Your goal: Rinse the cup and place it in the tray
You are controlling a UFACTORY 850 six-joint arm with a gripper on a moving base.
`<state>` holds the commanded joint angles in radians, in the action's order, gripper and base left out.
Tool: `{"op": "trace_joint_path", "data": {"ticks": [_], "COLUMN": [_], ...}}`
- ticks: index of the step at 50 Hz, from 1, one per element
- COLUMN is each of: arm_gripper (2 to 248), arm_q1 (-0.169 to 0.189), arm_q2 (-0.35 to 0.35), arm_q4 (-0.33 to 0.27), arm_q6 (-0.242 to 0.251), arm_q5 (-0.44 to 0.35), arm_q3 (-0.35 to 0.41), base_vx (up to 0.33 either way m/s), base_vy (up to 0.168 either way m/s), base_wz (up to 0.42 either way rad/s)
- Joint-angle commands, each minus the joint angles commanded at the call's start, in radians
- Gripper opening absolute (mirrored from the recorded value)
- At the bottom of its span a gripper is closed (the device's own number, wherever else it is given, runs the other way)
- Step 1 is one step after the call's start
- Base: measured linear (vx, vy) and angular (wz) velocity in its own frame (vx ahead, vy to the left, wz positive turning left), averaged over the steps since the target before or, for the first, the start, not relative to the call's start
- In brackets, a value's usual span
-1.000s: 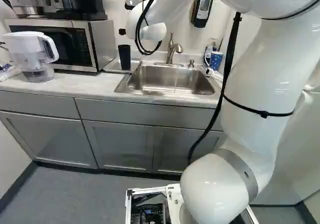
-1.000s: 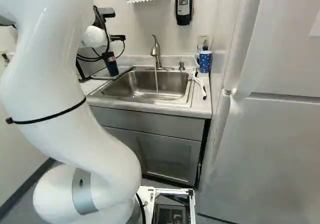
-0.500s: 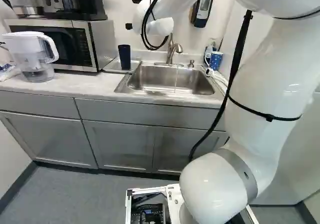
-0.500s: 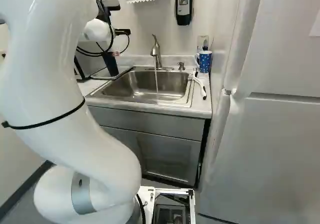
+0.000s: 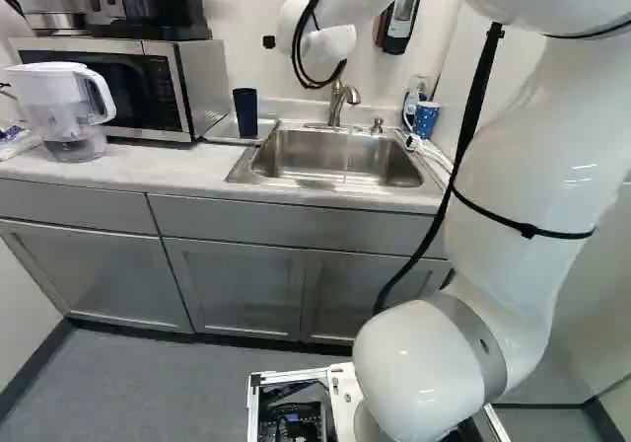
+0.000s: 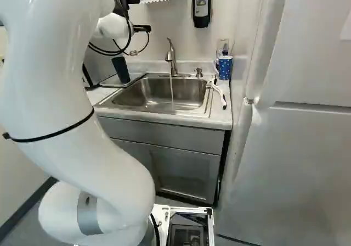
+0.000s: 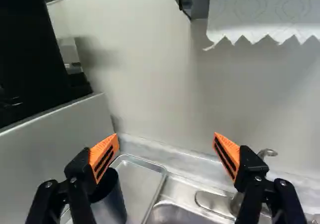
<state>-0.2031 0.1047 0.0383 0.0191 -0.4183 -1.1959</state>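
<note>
Robot arm reaches toward the sink, dark tumbler in metal tray, tap running

The white arm (image 5: 532,195) rises at the right of the left base view, its upper part bending across toward the wall. A pale refrigerator (image 6: 296,147) fills the right of the right base view. Gray base cabinets (image 5: 232,284) carry a light countertop (image 5: 187,174) with a stainless steel sink (image 5: 340,156) set in it.

On the counter left of the sink sits a microwave (image 5: 192,77), and nearer the left end a white-handled water pitcher (image 5: 64,102). Between microwave and sink lies the metal tray (image 7: 140,179), and the tumbler (image 7: 112,204) stands upright in it.

The black gripper (image 6: 142,28) is above counter height. In the wrist view its two fingers are spread wide with a broad gap between the orange pads (image 7: 104,154), gripping nothing. One finger overlaps the tumbler's rim there; whether they touch cannot be told.

A thin stream falls from the metal faucet (image 6: 171,56) into the sink. Right of the sink stands a blue dotted mug (image 6: 225,67), a slim white utensil (image 6: 218,94) near it.
</note>
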Motion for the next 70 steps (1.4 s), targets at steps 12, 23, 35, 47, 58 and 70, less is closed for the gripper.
{"op": "trace_joint_path", "data": {"ticks": [12, 23, 35, 47, 58, 70], "arm_gripper": [247, 247, 247, 247, 247, 247], "arm_q1": [0.028, 0.054, 0.085, 0.116, 0.133, 0.132], "arm_q2": [0.013, 0.026, 0.048, 0.082, 0.124, 0.176], "arm_q4": [0.000, 0.000, 0.000, 0.000, 0.000, 0.000], "arm_q6": [0.000, 0.000, 0.000, 0.000, 0.000, 0.000], "arm_q5": [0.026, 0.054, 0.090, 0.116, 0.129, 0.158], "arm_q3": [-0.038, -0.075, -0.114, -0.150, -0.197, -0.255], "base_vx": [0.000, 0.000, 0.000, 0.000, 0.000, 0.000], "base_vy": [0.000, 0.000, 0.000, 0.000, 0.000, 0.000], "base_wz": [0.000, 0.000, 0.000, 0.000, 0.000, 0.000]}}
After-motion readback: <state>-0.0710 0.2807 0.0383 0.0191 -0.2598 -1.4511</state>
